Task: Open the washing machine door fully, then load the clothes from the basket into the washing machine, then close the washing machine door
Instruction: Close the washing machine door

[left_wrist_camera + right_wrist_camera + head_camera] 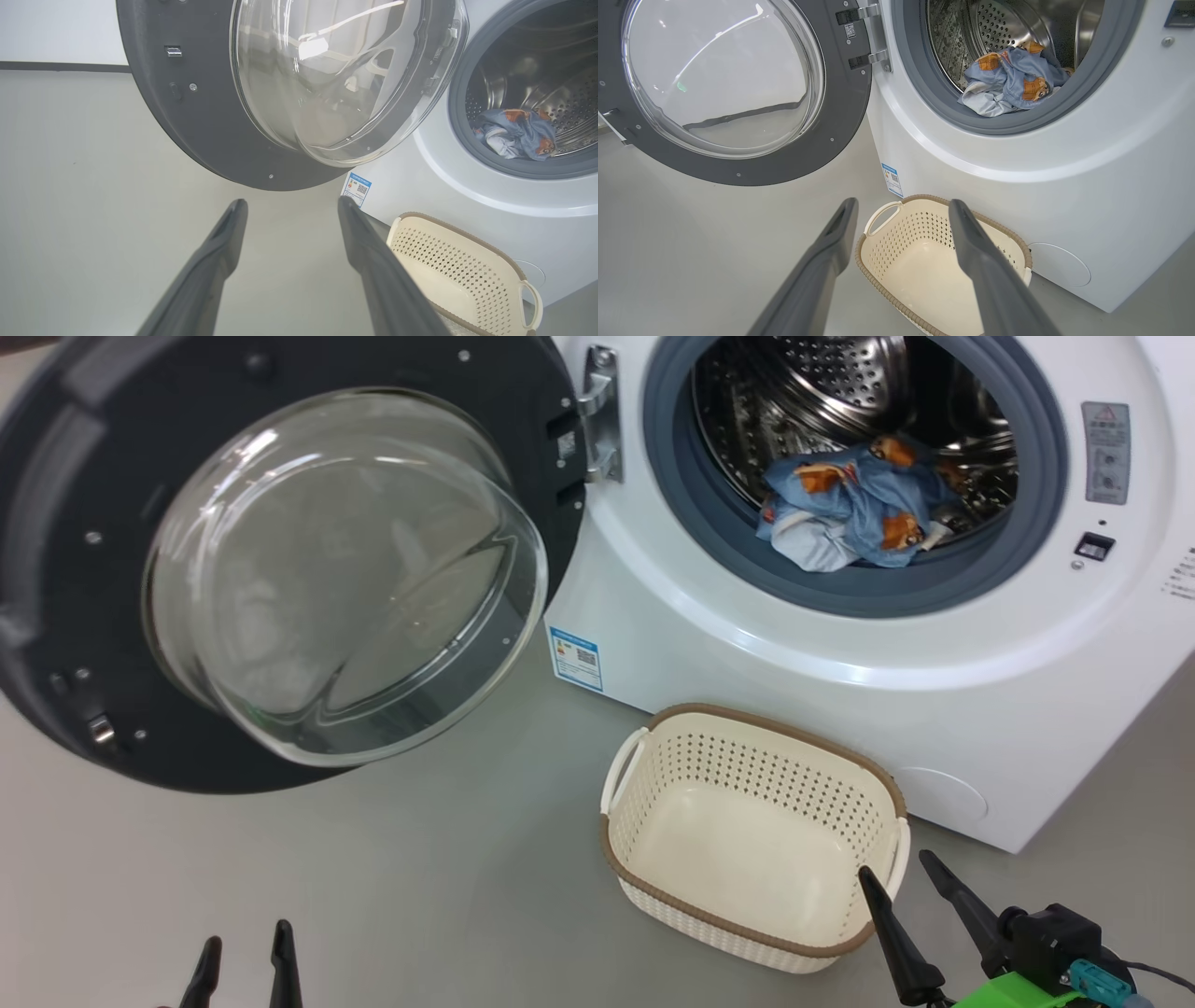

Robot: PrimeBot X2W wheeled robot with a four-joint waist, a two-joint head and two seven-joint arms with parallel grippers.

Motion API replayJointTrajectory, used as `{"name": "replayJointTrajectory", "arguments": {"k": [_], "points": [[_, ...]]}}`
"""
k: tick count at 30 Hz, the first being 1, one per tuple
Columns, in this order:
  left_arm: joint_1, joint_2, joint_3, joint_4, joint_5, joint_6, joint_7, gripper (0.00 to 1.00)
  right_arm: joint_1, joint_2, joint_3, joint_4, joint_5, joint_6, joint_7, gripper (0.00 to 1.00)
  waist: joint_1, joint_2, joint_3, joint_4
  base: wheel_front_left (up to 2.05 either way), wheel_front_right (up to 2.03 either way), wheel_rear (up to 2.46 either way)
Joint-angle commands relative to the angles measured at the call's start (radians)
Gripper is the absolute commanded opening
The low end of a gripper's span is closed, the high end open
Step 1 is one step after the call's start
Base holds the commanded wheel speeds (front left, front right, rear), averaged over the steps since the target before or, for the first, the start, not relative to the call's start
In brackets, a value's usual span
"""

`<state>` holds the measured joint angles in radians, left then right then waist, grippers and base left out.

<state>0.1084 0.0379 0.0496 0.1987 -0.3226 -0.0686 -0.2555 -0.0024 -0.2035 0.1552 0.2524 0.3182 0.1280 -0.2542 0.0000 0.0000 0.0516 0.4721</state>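
One bundle of the clothes, lt blue w/ orange-brown prints plus a pale bit at its lower left, lies at the front of the steel drum, just behind the grey gasket; nothing seems to hang out over it. The basket stands upright on the floor just in front of the washing machine, its inside bare, so loading looks done. The washing machine door is swung wide to the robot's left on its metal hinge, glass bowl bulging twd the robot, so step 3, closing, is the one in hand and not yet begun. Left gripper sits low at the head view's bottom edge, fingers spread wide, holding nothing, well short of the door rim. Right gripper is spread wide too and empty, tips by the basket's near right corner; touching or not, can't tell. Next move prob falls to the left arm: get behind the door's free edge, far from the hinge, and push it round in an arc twd the opening w/ enough follow-through for the latch to catch. Watch-outs: the bundle lies close to the gasket and could get pinched, and the basket sits near the swing path, though the door rim looks to pass above it.
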Motion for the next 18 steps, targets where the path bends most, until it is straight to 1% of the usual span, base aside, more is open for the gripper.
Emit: {"name": "replayJointTrajectory", "arguments": {"k": [1, 10, 12, 13, 14, 15, 16, 18], "points": [[-0.011, 0.012, 0.03, -0.031, -0.001, 0.005, -0.006, 1.0, -0.033, -0.01, 0.027, -0.019, 0.005, 0.003, -0.008, 1.0, 0.0, 0.0, -0.017, 0.022, 0.0, 0.0, 0.0], [-0.001, 0.012, 0.035, -0.051, -0.003, 0.009, -0.006, 1.0, -0.029, -0.01, 0.038, -0.018, 0.008, 0.003, -0.008, 1.0, 0.0, 0.0, -0.019, 0.031, 0.0, 0.0, 0.0], [-0.004, 0.012, 0.037, -0.054, -0.032, 0.008, -0.006, 1.0, -0.029, -0.011, 0.039, -0.018, 0.01, 0.003, -0.008, 1.0, 0.0, 0.0, -0.018, 0.029, 0.0, 0.0, 0.0], [-0.007, 0.012, 0.04, -0.055, -0.056, 0.006, -0.006, 0.91, -0.028, -0.011, 0.038, -0.018, 0.011, 0.003, -0.008, 1.0, 0.0, 0.0, -0.017, 0.028, 0.0, 0.0, 0.0], [-0.011, 0.012, 0.043, -0.062, -0.063, 0.005, -0.006, 0.4, -0.027, -0.011, 0.036, -0.019, 0.011, 0.003, -0.008, 1.0, 0.0, 0.0, -0.016, 0.027, 0.0, 0.0, 0.0], [-0.017, 0.012, 0.05, -0.072, -0.063, 0.003, -0.006, 0.13, -0.025, -0.01, 0.033, -0.019, 0.011, 0.003, -0.008, 1.0, 0.0, 0.0, -0.016, 0.026, 0.0, 0.0, 0.0], [-0.023, 0.012, 0.059, -0.083, -0.07, 0.001, -0.006, 0.0, -0.022, -0.008, 0.029, -0.02, 0.01, 0.003, -0.008, 1.0, 0.0, 0.0, -0.015, 0.025, 0.0, 0.0, 0.0], [-0.042, 0.012, 0.092, -0.118, -0.073, -0.005, -0.006, 0.0, -0.016, -0.004, 0.023, -0.023, 0.009, 0.003, -0.008, 1.0, 0.0, 0.0, -0.011, 0.02, 0.0, 0.0, 0.0]]}}
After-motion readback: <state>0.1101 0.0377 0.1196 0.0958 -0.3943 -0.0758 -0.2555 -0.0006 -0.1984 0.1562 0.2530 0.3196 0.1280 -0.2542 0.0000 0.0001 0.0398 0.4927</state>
